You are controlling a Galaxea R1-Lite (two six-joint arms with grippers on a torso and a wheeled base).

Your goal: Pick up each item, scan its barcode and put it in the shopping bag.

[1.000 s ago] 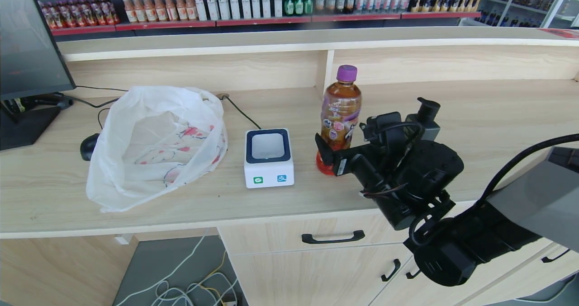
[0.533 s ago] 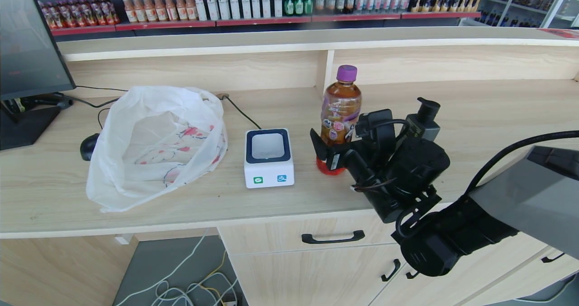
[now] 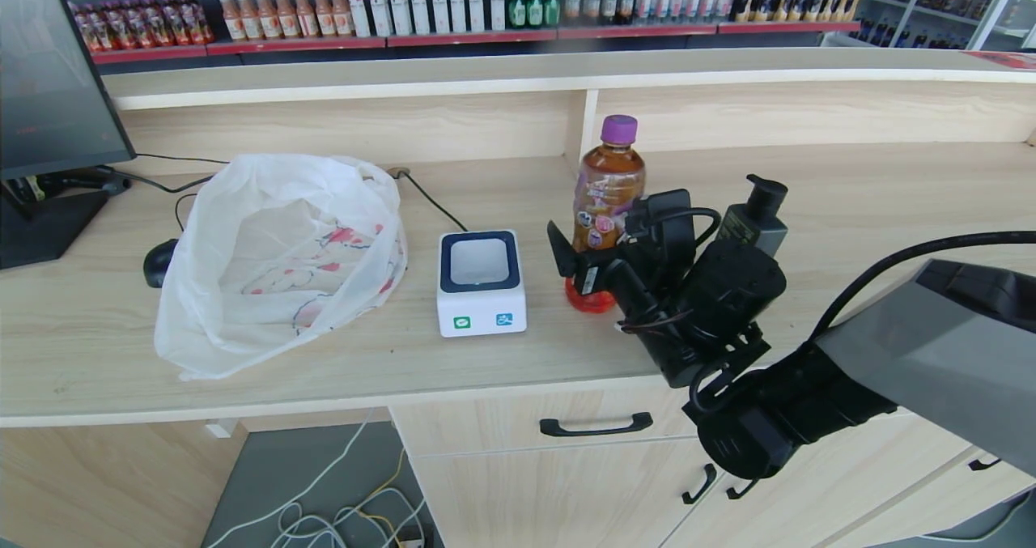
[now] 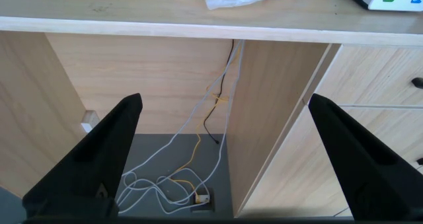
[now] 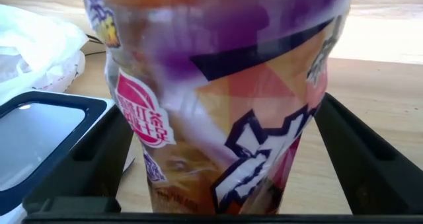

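Where right pincer (image 5: 228, 178) flanks it, bottle (image 3: 609, 184): purple cap, amber drink.

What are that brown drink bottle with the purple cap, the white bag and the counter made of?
The brown drink bottle with the purple cap looks like clear glossy plastic: liquid shows through above a printed label. The white shopping bag seems thin, translucent plastic film: it crumples and slumps. The pale counter shows matt wood grain, possibly laminate.

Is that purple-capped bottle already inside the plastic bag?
No, the bottle stands upright on the counter, on the far side of the scanner from the bag.
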